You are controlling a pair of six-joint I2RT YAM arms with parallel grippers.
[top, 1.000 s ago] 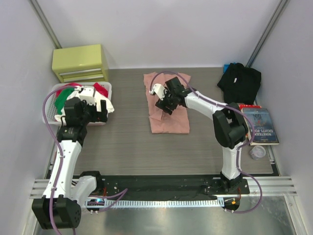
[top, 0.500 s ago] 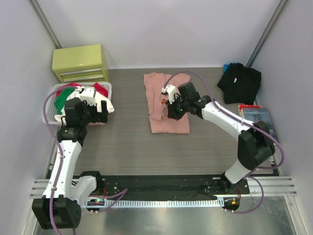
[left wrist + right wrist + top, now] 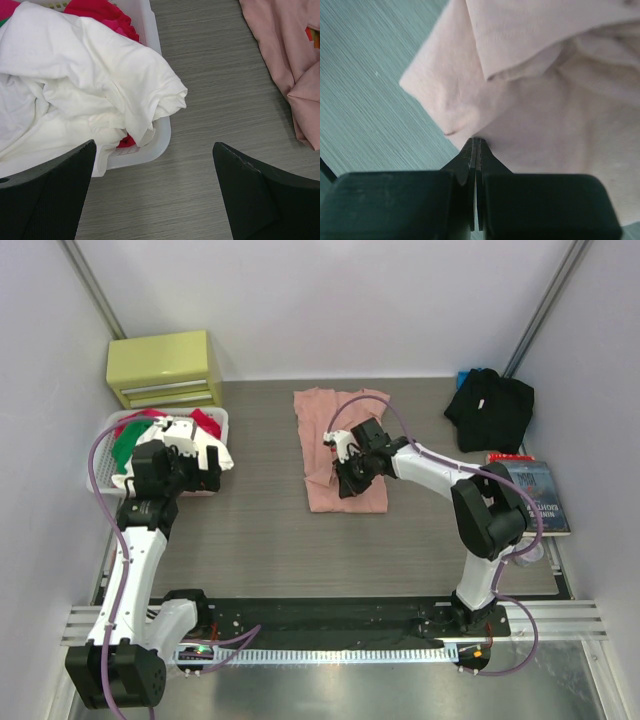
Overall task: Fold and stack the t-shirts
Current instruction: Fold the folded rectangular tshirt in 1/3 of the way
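Left gripper (image 3: 154, 146): jaws spread fully apart with nothing between them. It hangs over the near right corner of the basket (image 3: 164, 131) and the bare table (image 3: 215, 90) beside it.
Right gripper (image 3: 476, 141): jaws pressed fully together. The tips rest against the salmon-pink t-shirt (image 3: 312, 415), at a cloth edge in its near part, next to bare table. It cannot be told whether fabric is nipped between the tips.
Salmon-pink t-shirt, position: centre of the table, lying as a long strip that runs from far to near.
Salmon-pink t-shirt, condition: partly folded, with overlapping flaps and wrinkles around the closed tips.
Black t-shirt (image 3: 490, 408): a bunched, unfolded heap at the far right corner of the table, well apart from the pink one.
Basket: white plastic, on the left side of the table. It holds a white garment (image 3: 85, 85) that spills over the rim, red cloth (image 3: 100, 11) beneath that, and green cloth (image 3: 122, 445) at the left.
Cabinet (image 3: 165, 368): yellow-green, two drawers, far left corner, just beyond the basket.
Book (image 3: 535, 498): lies flat at the right edge, on the near side of the black heap.
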